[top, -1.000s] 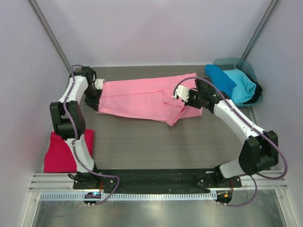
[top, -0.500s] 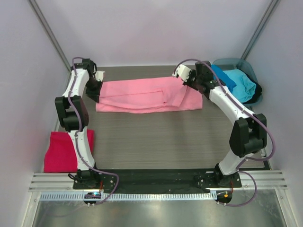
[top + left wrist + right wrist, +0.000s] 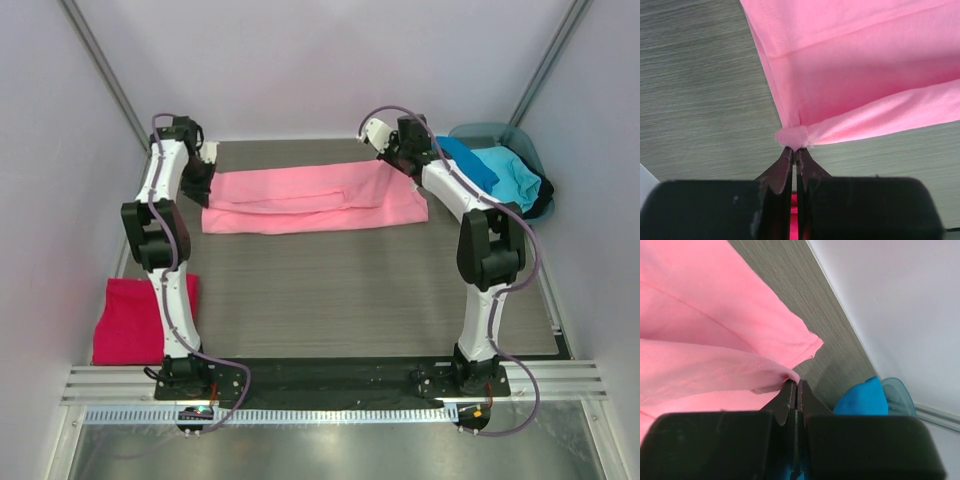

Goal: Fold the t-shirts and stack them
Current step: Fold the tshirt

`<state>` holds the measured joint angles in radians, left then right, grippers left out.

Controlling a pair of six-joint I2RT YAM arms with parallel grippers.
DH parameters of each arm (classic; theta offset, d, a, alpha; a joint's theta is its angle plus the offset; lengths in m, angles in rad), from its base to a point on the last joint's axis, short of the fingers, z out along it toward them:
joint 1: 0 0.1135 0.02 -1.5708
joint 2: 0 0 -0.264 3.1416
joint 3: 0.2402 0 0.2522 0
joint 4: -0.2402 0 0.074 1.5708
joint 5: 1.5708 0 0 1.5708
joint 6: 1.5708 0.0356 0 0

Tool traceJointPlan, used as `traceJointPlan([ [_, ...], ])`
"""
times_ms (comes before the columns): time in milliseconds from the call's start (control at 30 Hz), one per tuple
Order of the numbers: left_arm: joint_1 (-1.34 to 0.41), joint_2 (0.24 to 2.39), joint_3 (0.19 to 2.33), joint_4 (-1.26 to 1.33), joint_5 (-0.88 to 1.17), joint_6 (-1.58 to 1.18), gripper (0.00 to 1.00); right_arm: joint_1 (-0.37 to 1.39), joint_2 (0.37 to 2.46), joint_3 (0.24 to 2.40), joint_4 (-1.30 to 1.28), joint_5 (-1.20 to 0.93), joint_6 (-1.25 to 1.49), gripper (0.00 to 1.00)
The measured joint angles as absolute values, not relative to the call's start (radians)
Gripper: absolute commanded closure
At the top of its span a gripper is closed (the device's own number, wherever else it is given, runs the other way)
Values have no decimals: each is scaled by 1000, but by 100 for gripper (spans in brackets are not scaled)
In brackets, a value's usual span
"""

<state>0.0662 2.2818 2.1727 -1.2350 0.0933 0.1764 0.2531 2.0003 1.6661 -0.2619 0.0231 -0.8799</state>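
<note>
Pink shirt [image 3: 320, 200]: laid as a long band across the far part of the table [image 3: 350, 290], stretched between the two grippers, with an upper layer lying over a lower one.
Left gripper [image 3: 792, 149]: fingers are pressed together on a small bunch of pink cloth at the band's left end.
Right gripper [image 3: 796, 385]: pinched on a folded pink edge at the right end, near the blue shirt [image 3: 462, 165].
Change: a second ago the right end was held nearer the arms' bases and the cloth hung in a crooked flap. Both ends have since been carried toward the back wall and the edge drawn straight.
Meaning: the lengthwise fold is judged nearly laid; release and a crosswise fold are not yet done.
Others: the crimson shirt [image 3: 130, 320] lies at near left; the turquoise shirt [image 3: 512, 178] is heaped with the blue one on the tub [image 3: 525, 140].
</note>
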Motion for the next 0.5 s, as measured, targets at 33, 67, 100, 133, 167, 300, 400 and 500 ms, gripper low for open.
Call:
traceJointPlan([
  [33,66,2289,2180,-1235,90,174,100,253,2019,1683,-262,27,-878,99],
  [67,67,2294,2186,-1235,88,171,100,253,2037,1701,-262,30,-876,99],
  [100,67,2301,2193,-1235,86,168,100,252,2051,1716,-262,34,-874,99],
  [133,67,2307,2202,-1235,83,166,100,252,2067,1734,-260,39,-871,99],
  [167,67,2313,2208,-1232,80,164,100,251,2083,1752,-258,43,-868,99],
  [300,68,2339,2231,-1229,70,161,100,248,2143,1824,-254,58,-859,99],
  [400,68,2360,2251,-1226,62,159,100,247,2179,1863,-248,64,-857,99],
  [500,68,2379,2275,-1223,56,156,100,246,2210,1894,-247,70,-857,99],
])
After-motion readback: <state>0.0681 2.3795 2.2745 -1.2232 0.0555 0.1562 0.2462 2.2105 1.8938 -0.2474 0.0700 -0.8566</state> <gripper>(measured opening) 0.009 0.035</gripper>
